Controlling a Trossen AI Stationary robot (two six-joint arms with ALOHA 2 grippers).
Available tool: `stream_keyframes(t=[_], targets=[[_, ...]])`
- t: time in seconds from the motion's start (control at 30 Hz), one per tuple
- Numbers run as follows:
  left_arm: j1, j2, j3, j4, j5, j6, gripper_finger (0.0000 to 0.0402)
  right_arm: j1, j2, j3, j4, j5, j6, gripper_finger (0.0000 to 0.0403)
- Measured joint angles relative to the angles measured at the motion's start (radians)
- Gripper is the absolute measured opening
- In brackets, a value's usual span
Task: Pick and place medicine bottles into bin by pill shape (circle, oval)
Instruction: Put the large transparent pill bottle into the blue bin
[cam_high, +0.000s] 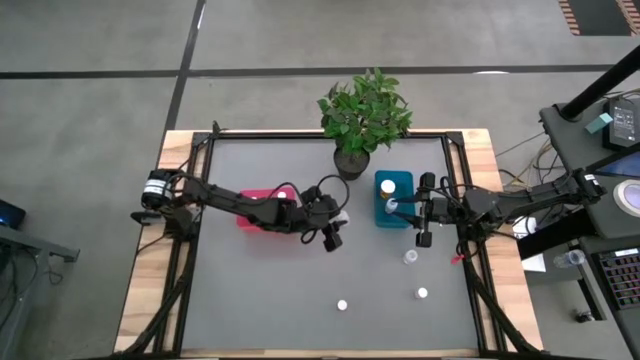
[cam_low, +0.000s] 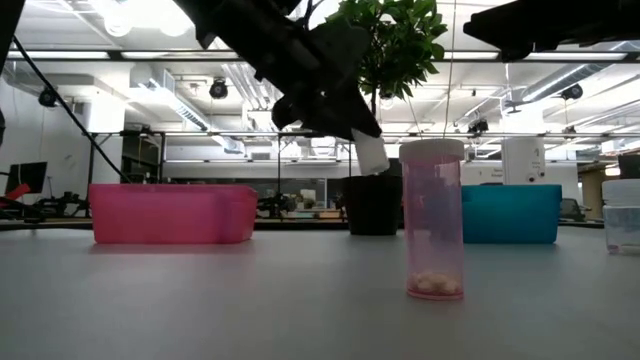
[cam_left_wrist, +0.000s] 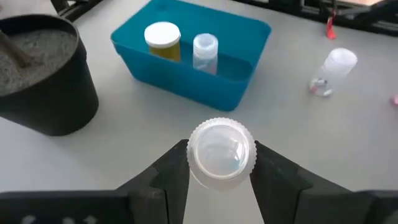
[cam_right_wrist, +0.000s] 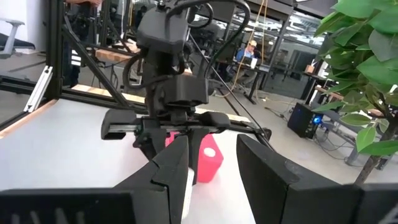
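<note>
My left gripper is above the table's middle, between the red bin and the teal bin, shut on a small clear bottle with a white cap. The low view shows this bottle lifted. The teal bin holds an orange-tinted bottle and a clear one. My right gripper is open and empty, at the teal bin's right side. Three bottles are on the table at the near right. My left gripper pinches the bottle's cap end between its two fingers, one on each side. The cap's top faces the wrist camera. The bottle is lifted clear of the table and, in the low view, sticks out tilted below the fingers.
A dark pot with a green plant stands at the far edge beside the teal bin. A bottle stands upright past the teal bin. A pinkish bottle stands close to the low camera, another at the right.
</note>
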Motion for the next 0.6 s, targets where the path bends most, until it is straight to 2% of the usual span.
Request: stream_keyframes(t=[0.2,0.4,0.6], targets=[[-0.016,0.119,0.100,-0.001,0.030,0.038,0.0131,0.000,0.000,0.001,0.004,0.000,-0.008,0.0127],[-0.016,0.198,0.241,-0.221,0.028,0.087,0.0132,0.000,0.007,0.001,0.000,0.000,-0.007,0.0127],[-0.005,0.225,0.245,-0.259,0.027,0.093,0.0132,-0.001,0.006,0.001,0.000,0.000,0.004,0.0127]])
